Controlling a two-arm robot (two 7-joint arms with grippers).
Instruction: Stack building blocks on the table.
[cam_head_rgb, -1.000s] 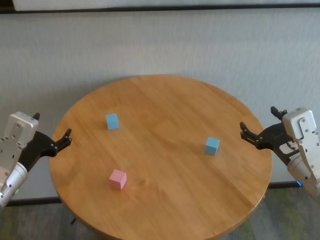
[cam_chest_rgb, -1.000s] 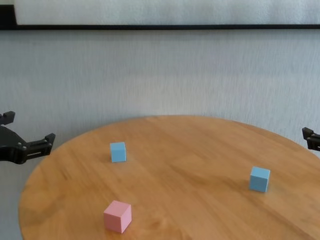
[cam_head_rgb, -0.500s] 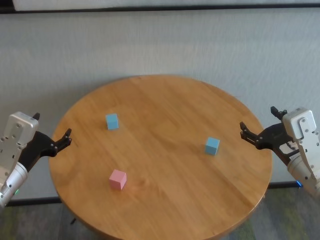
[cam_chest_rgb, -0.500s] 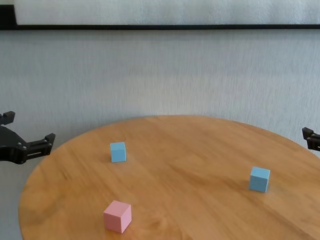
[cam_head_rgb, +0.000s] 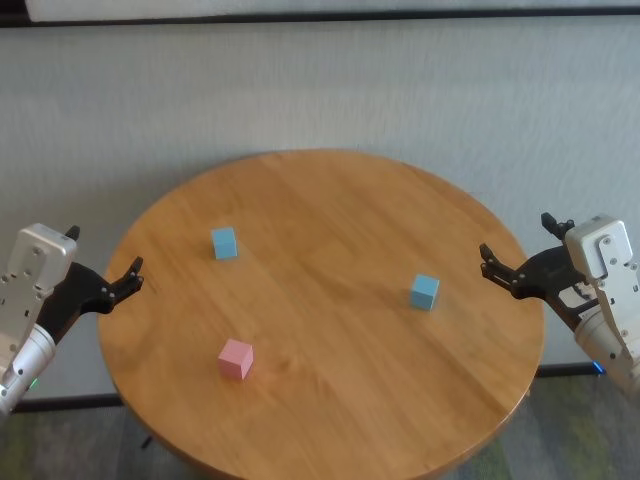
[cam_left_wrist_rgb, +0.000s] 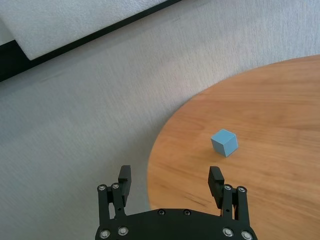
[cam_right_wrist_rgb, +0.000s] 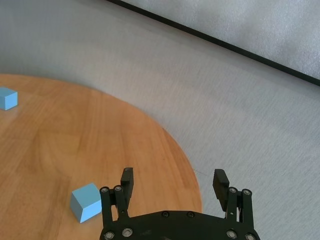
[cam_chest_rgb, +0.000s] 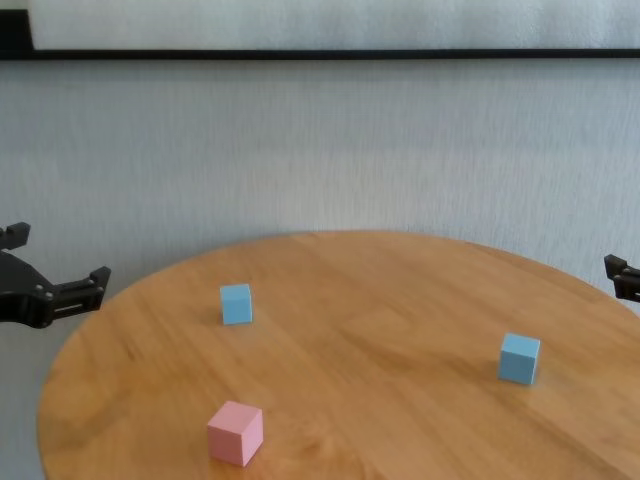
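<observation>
Three cubes lie apart on the round wooden table (cam_head_rgb: 340, 200). A light blue block (cam_head_rgb: 224, 242) sits at the left back and also shows in the left wrist view (cam_left_wrist_rgb: 224, 142). A second light blue block (cam_head_rgb: 424, 291) sits at the right and shows in the right wrist view (cam_right_wrist_rgb: 87, 202). A pink block (cam_head_rgb: 236, 358) sits at the front left. My left gripper (cam_head_rgb: 104, 251) is open and empty, off the table's left edge. My right gripper (cam_head_rgb: 516, 238) is open and empty, at the table's right edge, close to the right blue block.
A grey carpeted floor surrounds the table. A white wall with a black baseboard (cam_head_rgb: 320, 16) runs along the back. The table's middle (cam_chest_rgb: 380, 340) is bare wood between the blocks.
</observation>
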